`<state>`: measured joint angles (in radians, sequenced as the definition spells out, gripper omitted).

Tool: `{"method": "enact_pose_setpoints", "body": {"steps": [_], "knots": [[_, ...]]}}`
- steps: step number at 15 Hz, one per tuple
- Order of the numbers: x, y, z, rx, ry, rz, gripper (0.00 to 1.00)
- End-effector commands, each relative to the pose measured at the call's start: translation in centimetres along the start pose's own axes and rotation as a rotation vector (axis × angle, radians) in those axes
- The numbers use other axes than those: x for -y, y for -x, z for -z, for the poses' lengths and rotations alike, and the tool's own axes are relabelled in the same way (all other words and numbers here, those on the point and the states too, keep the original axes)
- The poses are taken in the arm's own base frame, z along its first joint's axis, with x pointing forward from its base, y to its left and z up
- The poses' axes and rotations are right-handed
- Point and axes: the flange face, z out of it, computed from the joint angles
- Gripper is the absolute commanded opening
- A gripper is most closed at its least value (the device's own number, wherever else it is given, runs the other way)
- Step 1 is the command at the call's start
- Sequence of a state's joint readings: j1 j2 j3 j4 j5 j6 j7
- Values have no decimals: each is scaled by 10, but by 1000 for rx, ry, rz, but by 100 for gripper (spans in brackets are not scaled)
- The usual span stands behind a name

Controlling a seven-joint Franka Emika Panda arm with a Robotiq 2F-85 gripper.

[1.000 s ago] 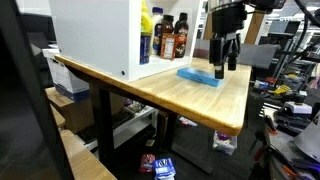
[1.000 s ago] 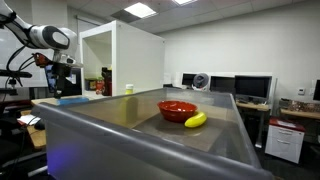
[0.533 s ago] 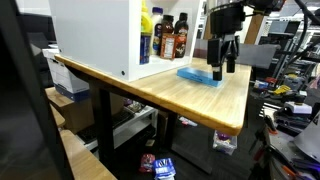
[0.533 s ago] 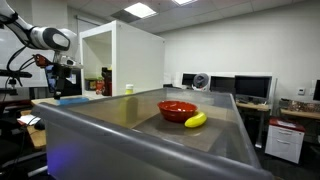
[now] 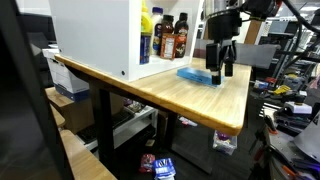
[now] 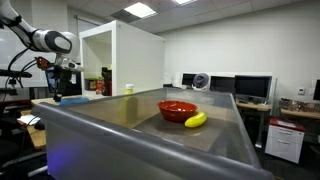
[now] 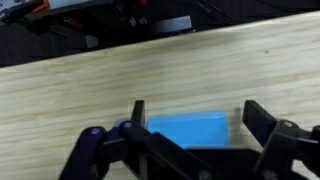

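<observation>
A flat blue rectangular block (image 5: 198, 76) lies on the light wooden table (image 5: 170, 95) beside the white cabinet (image 5: 95, 35). My gripper (image 5: 221, 73) hangs just above its near end with fingers open. In the wrist view the blue block (image 7: 187, 130) sits between the two black fingers of the gripper (image 7: 194, 112), with a gap on each side. In an exterior view the gripper (image 6: 60, 93) shows at the far left above the block (image 6: 72, 98).
Bottles (image 5: 172, 35) stand on the open shelf of the cabinet. A red bowl (image 6: 177, 109) and a banana (image 6: 195, 120) lie in a grey bin (image 6: 140, 135). Monitors and a fan (image 6: 201, 81) stand behind. Boxes and clutter sit under the table (image 5: 158, 166).
The gripper has lowered slightly and shifted toward the blue block. The block has not moved.
</observation>
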<state>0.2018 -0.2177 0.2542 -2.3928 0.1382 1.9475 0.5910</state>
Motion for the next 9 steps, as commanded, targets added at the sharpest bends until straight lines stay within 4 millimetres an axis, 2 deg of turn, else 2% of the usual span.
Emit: {"method": "enact_pose_setpoints", "body": {"steps": [1, 7, 8, 9], "knots": [[-3, -3, -6, 4, -36, 29, 100], [-6, -8, -9, -1, -39, 45, 100], [-7, -8, -9, 0, -39, 45, 96], [-8, -10, -9, 0, -39, 47, 74]]}}
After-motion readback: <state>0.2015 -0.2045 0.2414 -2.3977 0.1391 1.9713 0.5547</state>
